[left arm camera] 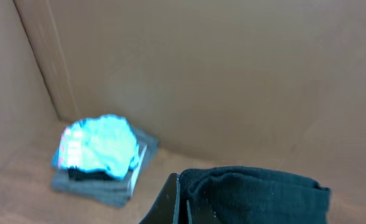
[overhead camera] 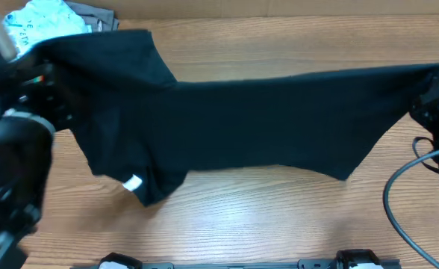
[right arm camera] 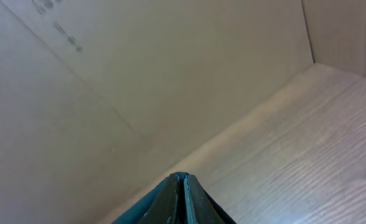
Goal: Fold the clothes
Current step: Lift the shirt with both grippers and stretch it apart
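Stretching the black T-shirt [overhead camera: 264,119] wide between both arms; this reads as the spread-and-flatten step, with no fold made yet. The left gripper [left arm camera: 178,202] is clamping a bunched edge of the black fabric, jaws pinched tight on it, over the table's [overhead camera: 279,217] left side. The right gripper [right arm camera: 182,198] is showing its fingers pressed together with only a thin seam between them, and overhead the shirt's far corner is ending right at it near the right edge, so I am judging it clamped on the cloth too.

The shirt is spanning the middle of the table from left edge to right edge, its upper hem pulled taut, the rest sagging toward the near edge. The white neck tag [overhead camera: 132,183] is showing at the lower left. Whether the lower part is resting on the wood or hanging just clear, I cannot tell.

A light blue shirt [overhead camera: 44,22] is sitting on a grey garment [overhead camera: 96,19] in the far left corner, well apart from the work.

The next move is probably calling for lowering both grips together and keeping tension even, so the shirt lands flat without wrinkles before any fold over the middle.
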`<state>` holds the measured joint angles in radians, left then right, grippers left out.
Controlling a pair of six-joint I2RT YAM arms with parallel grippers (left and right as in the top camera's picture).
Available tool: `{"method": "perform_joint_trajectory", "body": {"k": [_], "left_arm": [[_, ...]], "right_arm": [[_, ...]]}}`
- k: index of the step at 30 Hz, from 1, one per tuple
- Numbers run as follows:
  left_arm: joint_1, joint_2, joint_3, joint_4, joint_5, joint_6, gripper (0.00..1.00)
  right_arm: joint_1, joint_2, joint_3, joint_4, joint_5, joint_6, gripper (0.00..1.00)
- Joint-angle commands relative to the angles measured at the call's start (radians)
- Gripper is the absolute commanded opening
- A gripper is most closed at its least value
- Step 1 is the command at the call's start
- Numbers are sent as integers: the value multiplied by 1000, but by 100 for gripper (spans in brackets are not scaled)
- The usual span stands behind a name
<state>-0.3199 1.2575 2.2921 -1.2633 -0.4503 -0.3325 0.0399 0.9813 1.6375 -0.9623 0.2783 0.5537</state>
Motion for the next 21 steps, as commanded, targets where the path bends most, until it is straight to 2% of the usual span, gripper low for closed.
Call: {"method": "perform_joint_trajectory", "body": {"k": [1,6,12,17,21], "left_arm": [[5,-24,56,3,-32,41,4],[5,21,45,-31,-32,40,4],[6,206,42,-53,-28,37,4],[7,423,42,58,-27,47,4],[8,591,42,239,-27,141,4]], "right_arm": [[-8,-13,34,7,43,-11,4],[-8,18,34,5,42,-11,4],[-8,151,34,21,0,-7,4],[-8,334,34,131,-75,-50,4],[-8,470,34,290,-228,-114,4]]}}
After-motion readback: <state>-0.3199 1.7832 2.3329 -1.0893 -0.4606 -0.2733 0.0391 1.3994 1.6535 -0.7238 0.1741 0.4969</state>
